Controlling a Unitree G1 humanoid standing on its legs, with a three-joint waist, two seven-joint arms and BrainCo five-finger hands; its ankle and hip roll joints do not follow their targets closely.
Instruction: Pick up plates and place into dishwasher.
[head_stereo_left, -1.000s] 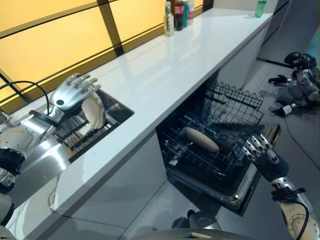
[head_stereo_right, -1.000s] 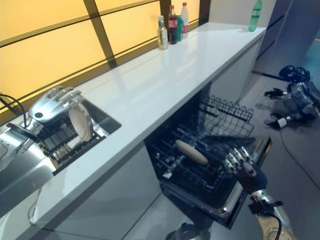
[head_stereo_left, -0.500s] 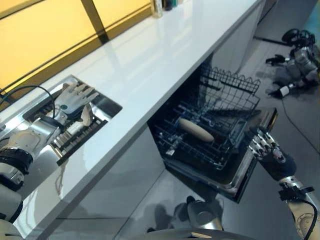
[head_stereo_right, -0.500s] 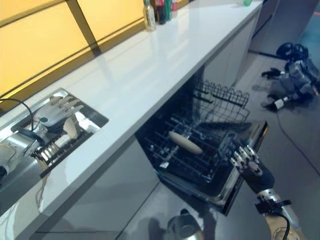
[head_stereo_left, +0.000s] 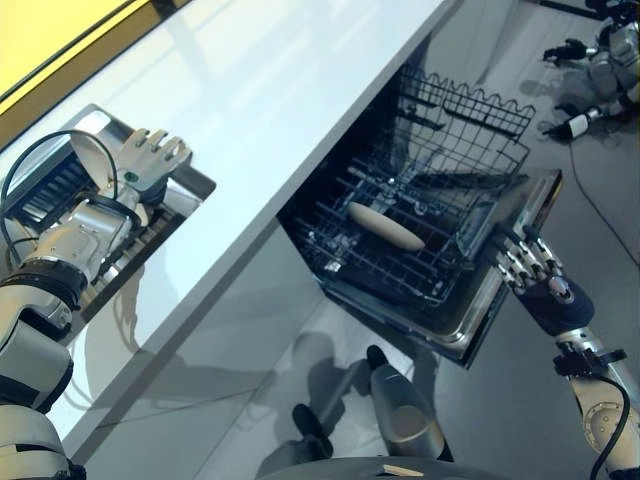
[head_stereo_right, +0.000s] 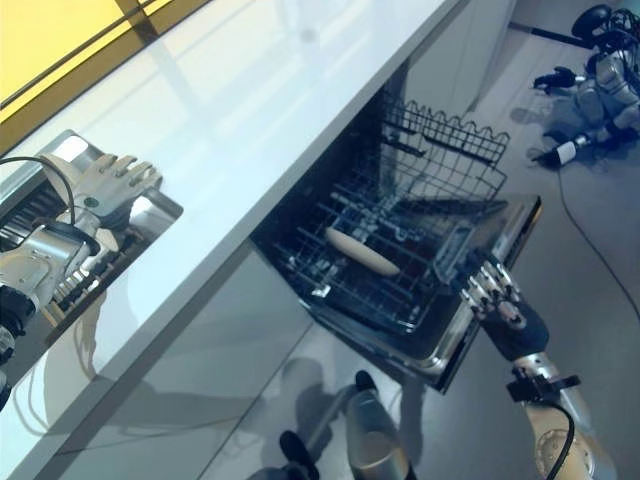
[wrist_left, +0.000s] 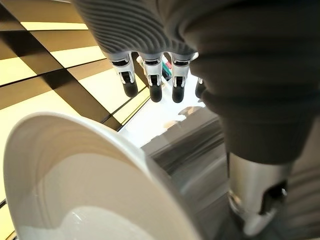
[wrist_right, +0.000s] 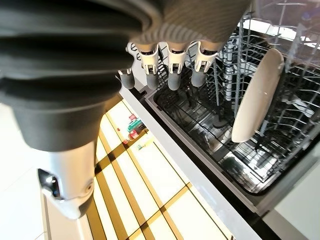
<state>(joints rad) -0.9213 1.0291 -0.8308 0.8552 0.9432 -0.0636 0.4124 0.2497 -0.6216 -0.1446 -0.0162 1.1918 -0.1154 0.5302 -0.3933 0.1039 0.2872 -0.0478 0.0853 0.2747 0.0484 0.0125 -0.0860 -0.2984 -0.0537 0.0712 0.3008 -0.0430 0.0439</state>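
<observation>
A white plate (head_stereo_left: 88, 160) stands on edge in the sink's rack (head_stereo_left: 45, 195); in the left wrist view this plate (wrist_left: 75, 190) rises close beside the palm. My left hand (head_stereo_left: 150, 165) is low over the sink right next to it, open, its straight fingers (wrist_left: 150, 85) reaching past the rim, thumb apart. Another white plate (head_stereo_left: 385, 226) lies tilted in the dishwasher's pulled-out lower rack (head_stereo_left: 400, 265), and shows as the plate (wrist_right: 255, 95) among the wires. My right hand (head_stereo_left: 537, 278) hovers open off the corner of the lowered dishwasher door (head_stereo_left: 478, 325), holding nothing.
A long white countertop (head_stereo_left: 280, 90) runs above the dishwasher, with the steel sink (head_stereo_left: 192, 186) set in it. A raised wire rack (head_stereo_left: 465, 125) stands behind the lower one. Dark equipment (head_stereo_left: 600, 50) lies on the floor at the far right.
The camera has tilted down and the whole picture has shifted. My left hand has dropped from above the plate into the sink beside it. The right hand stays by the door's corner.
</observation>
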